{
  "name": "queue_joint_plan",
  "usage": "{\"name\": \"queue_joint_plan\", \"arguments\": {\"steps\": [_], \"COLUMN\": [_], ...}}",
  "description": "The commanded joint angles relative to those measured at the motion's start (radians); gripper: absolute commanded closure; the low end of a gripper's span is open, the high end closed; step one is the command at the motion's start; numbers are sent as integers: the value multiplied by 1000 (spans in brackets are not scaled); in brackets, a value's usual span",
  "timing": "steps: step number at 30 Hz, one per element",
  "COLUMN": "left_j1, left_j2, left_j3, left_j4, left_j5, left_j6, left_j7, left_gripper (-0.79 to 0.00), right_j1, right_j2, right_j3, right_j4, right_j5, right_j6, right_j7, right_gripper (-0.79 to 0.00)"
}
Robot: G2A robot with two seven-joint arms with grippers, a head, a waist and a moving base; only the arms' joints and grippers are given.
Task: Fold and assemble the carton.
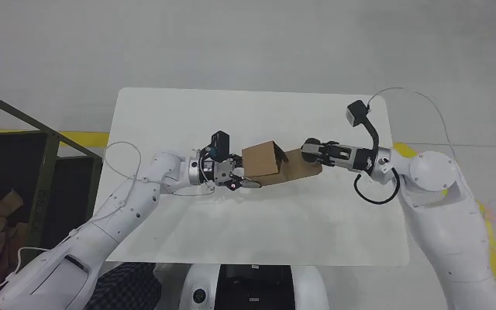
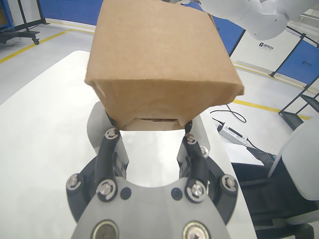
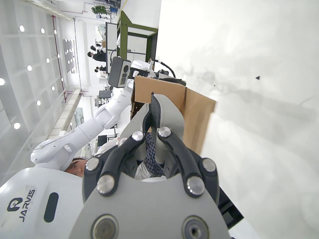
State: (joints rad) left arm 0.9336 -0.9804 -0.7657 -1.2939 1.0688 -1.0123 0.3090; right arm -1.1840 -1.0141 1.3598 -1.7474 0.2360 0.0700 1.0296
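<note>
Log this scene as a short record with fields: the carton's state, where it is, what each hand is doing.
Carton: brown cardboard, partly formed; one end boxed, the other flatter
Place: over the middle of the white table, between both hands
Left hand: fingers clasp the boxed end from both sides
Right hand: fingers shut at the flatter end

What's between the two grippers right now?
The carton, left gripper at one end, right gripper at the other; the top view shows it.
</note>
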Motion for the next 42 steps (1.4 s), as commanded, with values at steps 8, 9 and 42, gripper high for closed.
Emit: {"name": "queue_joint_plan", "arguments": {"steps": [8,9,42], "left_j1": [4,5,-43], "left_j2": [-1,-1,-10], "left_j3": [-5,-6,53], "left_j4": [-8,-9,20], "left_j5": [2,2,-103], "left_j6": [0,0,0], "left_j7": [4,4,-135], "left_gripper": [-388,-388,-382], "right_j1": [-134,-137,-81], "right_j2": [18,18,13], "right_j3": [119,109,15], "right_j4": [24,32,26], "right_j5": [-7,-3,50], "right_j6": [64,66,29], "right_j7": [-66,-61,-38], "right_gripper": [0,0,0]}}
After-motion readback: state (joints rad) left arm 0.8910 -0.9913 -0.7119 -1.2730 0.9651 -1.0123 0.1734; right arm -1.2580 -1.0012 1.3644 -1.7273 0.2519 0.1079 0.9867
